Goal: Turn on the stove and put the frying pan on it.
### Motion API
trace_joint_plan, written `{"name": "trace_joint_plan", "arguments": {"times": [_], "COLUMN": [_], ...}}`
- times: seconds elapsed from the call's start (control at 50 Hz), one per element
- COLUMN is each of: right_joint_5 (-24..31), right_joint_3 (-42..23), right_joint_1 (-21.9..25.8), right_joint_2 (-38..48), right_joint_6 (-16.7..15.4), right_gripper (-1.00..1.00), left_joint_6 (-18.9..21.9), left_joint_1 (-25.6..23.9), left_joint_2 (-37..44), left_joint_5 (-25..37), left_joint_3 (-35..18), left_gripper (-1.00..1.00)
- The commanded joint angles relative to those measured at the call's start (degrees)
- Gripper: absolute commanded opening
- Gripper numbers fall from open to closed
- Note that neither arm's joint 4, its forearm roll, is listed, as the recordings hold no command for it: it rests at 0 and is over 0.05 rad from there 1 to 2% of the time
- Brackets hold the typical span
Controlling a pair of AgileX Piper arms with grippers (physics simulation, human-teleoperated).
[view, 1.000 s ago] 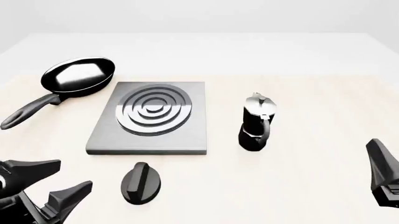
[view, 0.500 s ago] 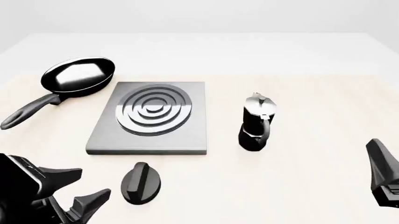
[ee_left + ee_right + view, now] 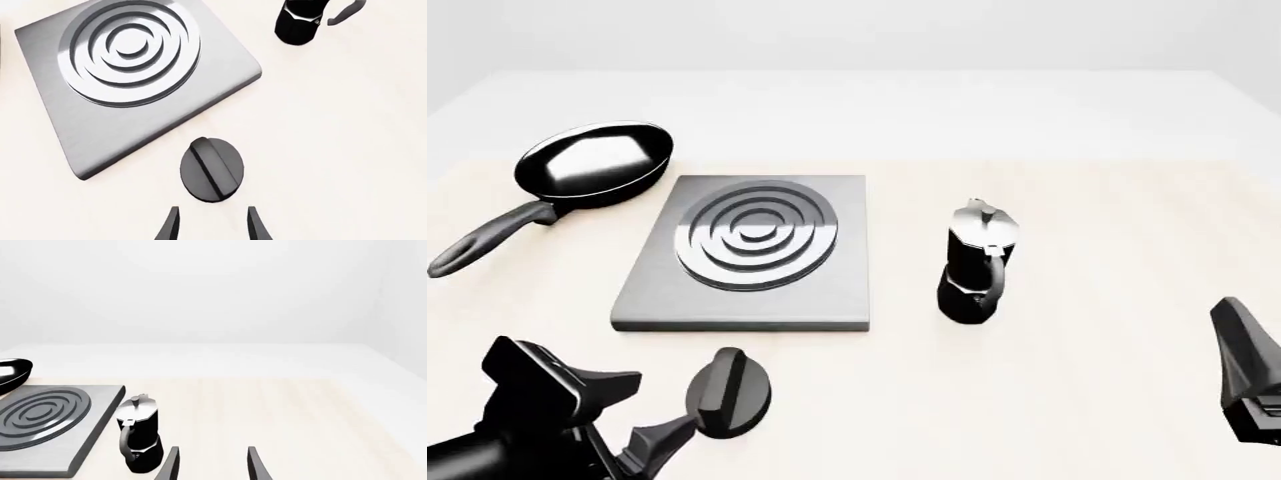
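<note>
While your left gripper [image 3: 627, 415] gapes empty beside the knob [image 3: 730, 392], near of the stove [image 3: 747, 255], the frying pan [image 3: 594, 163] sits far-left, moka pot [image 3: 977, 262] right; your right gripper [image 3: 211, 465] seems open.

Bright even light, faint shadows (sharp render), pan [image 3: 597, 163] glare.

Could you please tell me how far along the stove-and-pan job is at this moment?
Nothing looks finished. In hand: the left gripper, open, is right beside the knob, not gripping it. Left: turning the knob, then moving the frying pan, which sits on the table beside the stove. The right gripper is open, holding nothing.
</note>
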Motion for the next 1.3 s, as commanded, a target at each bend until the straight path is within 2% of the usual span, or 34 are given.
{"name": "trace_joint_plan", "arguments": {"times": [0.02,0.18,0.38,0.54,0.86,0.94,0.96,1.0,1.02,1.06,1.1,1.14,1.18,1.3], "right_joint_5": [0.0,0.0,0.0,0.0,0.0,0.0,0.0,0.0,0.0,0.0,0.0,0.0,0.0,0.0], "right_joint_3": [0.0,0.0,0.0,0.0,0.0,0.0,0.0,0.0,0.0,0.0,0.0,0.0,0.0,0.0], "right_joint_1": [0.0,0.0,0.0,0.0,0.0,0.0,0.0,0.0,0.0,0.0,0.0,0.0,0.0,0.0], "right_joint_2": [0.0,0.0,0.0,0.0,0.0,0.0,0.0,0.0,0.0,0.0,0.0,0.0,0.0,0.0], "right_joint_6": [0.0,0.0,0.0,0.0,0.0,0.0,0.0,0.0,0.0,0.0,0.0,0.0,0.0,0.0], "right_gripper": [1.0,1.0,1.0,1.0,1.0,1.0,1.0,1.0,1.0,1.0,1.0,1.0,1.0,1.0], "left_joint_6": [-0.95,-2.01,-3.21,-2.46,-2.67,-2.56,-1.39,-1.93,-1.86,-2.2,-2.34,-2.69,-3.11,-3.65], "left_joint_1": [-1.17,-2.53,-3.9,-4.04,-4.86,-4.72,-3.79,-4.28,-4.21,-4.43,-4.5,-4.87,-5.45,-6.41], "left_joint_2": [6.52,11.3,14.45,19.62,25.5,29.25,27.08,26.67,28.98,29.28,31.58,31.03,34.82,37.71], "left_joint_5": [-6.83,-11.86,-15.14,-20.37,-25.25,-28.71,-26.43,-25.36,-28.2,-27.68,-30.4,-29.12,-33.54,-36.25], "left_joint_3": [1.44,2.42,2.82,3.38,2.76,2.81,2.29,1.85,2.37,1.84,2.31,1.76,2.51,2.44], "left_gripper": [1.0,1.0,1.0,1.0,1.0,1.0,1.0,1.0,1.0,1.0,1.0,1.0,1.0,1.0]}}
